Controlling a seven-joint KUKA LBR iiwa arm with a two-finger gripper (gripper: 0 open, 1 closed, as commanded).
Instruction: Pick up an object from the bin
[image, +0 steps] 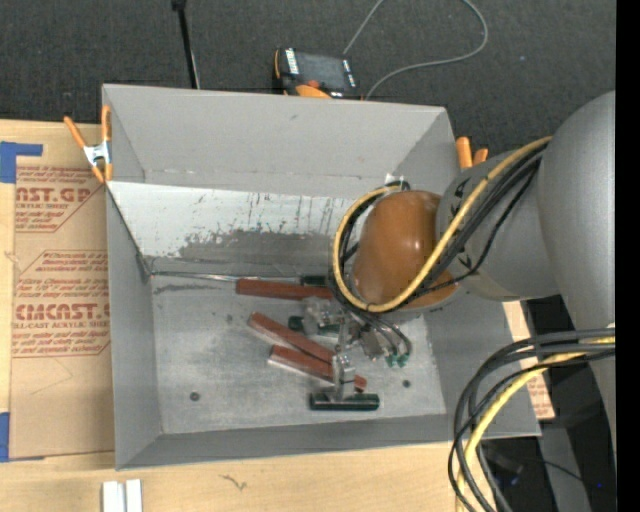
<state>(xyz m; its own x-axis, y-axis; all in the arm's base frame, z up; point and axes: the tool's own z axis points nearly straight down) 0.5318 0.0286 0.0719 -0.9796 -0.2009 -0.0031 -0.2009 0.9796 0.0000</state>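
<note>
My gripper (345, 350) hangs low in the bin's front right part, under the arm's orange cover. It is right over the right ends of two reddish-brown flat bars (283, 331) (298, 363) that lie slanted side by side on the bin floor. The dark green pad of the gripper's front finger is close to the bin's front wall. A small green piece (400, 356) sits to the gripper's right.
A third reddish-brown bar (272, 288) lies along the foot of the back wall, left of the arm. The arm and its cables cover the bin's right side.
</note>
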